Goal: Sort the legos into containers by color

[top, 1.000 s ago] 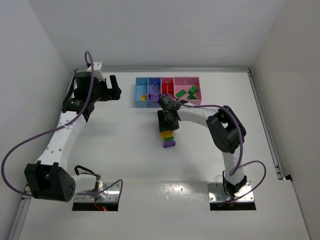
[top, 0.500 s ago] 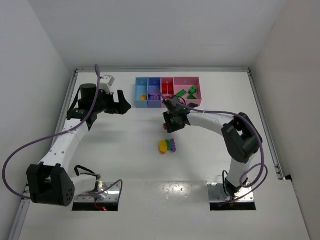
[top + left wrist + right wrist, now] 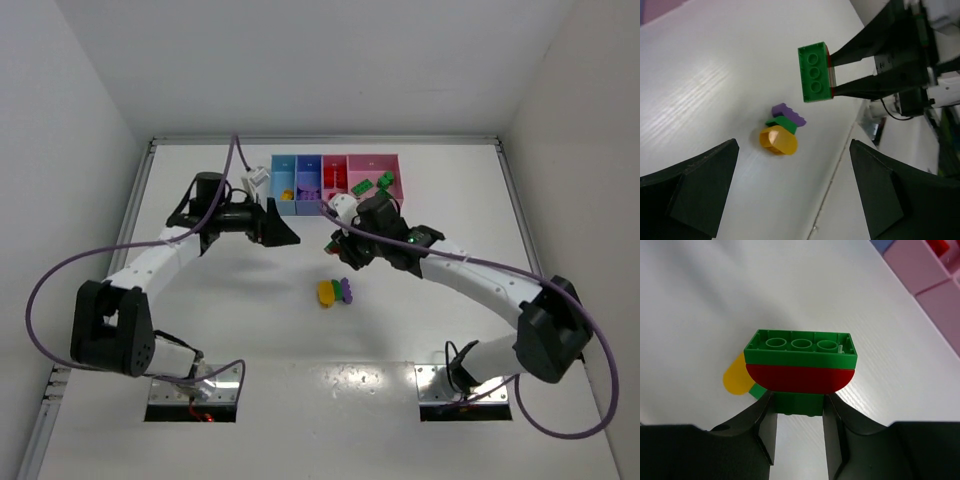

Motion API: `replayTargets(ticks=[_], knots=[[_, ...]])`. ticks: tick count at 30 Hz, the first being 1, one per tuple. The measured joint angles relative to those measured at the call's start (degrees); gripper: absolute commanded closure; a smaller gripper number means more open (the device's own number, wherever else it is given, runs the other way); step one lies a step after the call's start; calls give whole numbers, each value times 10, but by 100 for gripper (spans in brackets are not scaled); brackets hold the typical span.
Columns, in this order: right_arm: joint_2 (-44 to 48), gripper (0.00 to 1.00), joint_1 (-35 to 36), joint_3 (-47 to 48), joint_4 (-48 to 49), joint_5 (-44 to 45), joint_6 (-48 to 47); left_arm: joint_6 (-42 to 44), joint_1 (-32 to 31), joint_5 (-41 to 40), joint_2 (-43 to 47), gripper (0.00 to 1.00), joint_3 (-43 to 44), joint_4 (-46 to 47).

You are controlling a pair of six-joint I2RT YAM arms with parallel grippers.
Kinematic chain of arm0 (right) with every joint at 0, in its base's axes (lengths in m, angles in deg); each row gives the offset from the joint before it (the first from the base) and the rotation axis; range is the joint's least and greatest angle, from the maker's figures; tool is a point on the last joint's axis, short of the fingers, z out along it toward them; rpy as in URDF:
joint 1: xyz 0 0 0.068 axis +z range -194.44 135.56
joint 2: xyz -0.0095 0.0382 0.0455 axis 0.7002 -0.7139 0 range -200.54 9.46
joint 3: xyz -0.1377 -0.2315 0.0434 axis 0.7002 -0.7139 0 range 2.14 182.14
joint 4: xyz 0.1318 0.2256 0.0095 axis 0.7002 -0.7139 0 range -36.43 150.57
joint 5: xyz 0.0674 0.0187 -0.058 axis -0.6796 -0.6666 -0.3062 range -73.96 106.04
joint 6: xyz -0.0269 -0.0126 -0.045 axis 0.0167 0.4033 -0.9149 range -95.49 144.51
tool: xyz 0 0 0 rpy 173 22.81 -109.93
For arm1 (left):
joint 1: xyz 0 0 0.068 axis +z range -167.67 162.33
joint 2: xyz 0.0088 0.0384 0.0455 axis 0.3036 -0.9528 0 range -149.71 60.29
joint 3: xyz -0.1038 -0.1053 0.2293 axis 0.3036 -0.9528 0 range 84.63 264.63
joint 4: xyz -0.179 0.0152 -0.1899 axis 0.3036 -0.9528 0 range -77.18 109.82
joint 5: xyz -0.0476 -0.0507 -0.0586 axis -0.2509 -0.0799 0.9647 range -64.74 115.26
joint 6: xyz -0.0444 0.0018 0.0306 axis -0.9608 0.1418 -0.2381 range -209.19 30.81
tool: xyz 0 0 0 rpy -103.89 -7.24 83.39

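Top: left end effector (image 3: 283,225) hovering over the surface (image 3: 450,180) just left-front of the containers (image 3: 372,158), jaws standing wide, carrying nothing. Right end effector (image 3: 340,246) hanging between the containers and the loose clump (image 3: 335,291), pinched closed; its load is mostly hidden from up here. Clump lying mid-surface, long axis running left-right, yellow end left, purple end right, well apart from every edge, open surface on all sides. Containers sitting in a row by the far edge, row axis left-right, holding yellow, purple, red and green legos (image 3: 375,185) going left to right

Left wrist: green-and-red stack (image 3: 815,72) being gripped off the surface by the right end effector. Its hollow green underside is turning toward this camera, three tubes in line. Its long axis is running up-down in frame, crosswise to the gripping fingers. Clump lying below it, apart. Own jaws showing at both bottom corners, wide apart

Right wrist: stack filling centre, green brick over red rounded piece over a lower green piece, which both fingers (image 3: 757,430) are clamping. Long axis running left-right, spanning the jaw gap. Pink container corner showing top right, apart from the stack
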Motion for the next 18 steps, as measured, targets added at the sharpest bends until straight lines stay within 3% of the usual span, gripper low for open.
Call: replayTargets(ticks=[6, 18], knots=[[40, 100, 56, -11, 37, -3, -55, -32, -36, 31, -70, 8, 34, 9], [52, 100, 125, -11, 53, 32, -90, -45, -89, 52, -100, 19, 75, 25]])
